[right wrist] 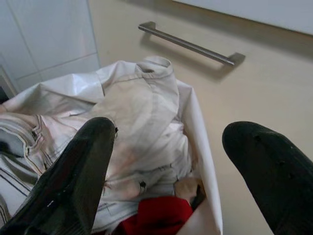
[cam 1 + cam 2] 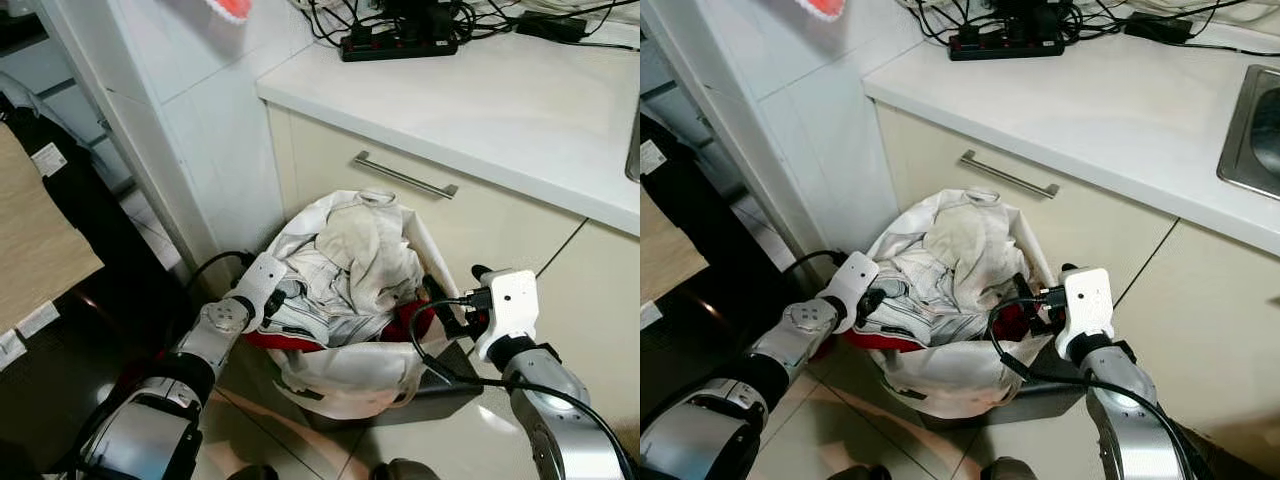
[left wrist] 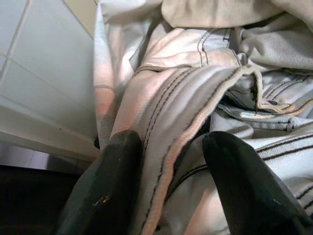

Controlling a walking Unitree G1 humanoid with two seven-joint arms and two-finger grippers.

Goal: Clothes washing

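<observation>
A laundry basket with a white liner stands on the floor against the cabinet, heaped with pale clothes (image 2: 350, 258). My left gripper (image 2: 283, 300) is at the basket's left side. In the left wrist view its fingers (image 3: 120, 161) stand apart with a thick seamed fold of pale denim (image 3: 171, 112) between them. My right gripper (image 2: 1032, 300) is at the basket's right side and open. In the right wrist view the liner's edge (image 1: 198, 127) runs between its wide-spread fingers (image 1: 93, 152), with red cloth (image 1: 159, 215) below.
Behind the basket is a cream cabinet with a metal drawer handle (image 2: 405, 176) under a white countertop (image 2: 500, 110). On the counter are a black power strip (image 2: 398, 45) with cables and a sink (image 2: 1252, 130). Left are a tiled wall (image 2: 190, 120) and a wooden tabletop (image 2: 35, 240).
</observation>
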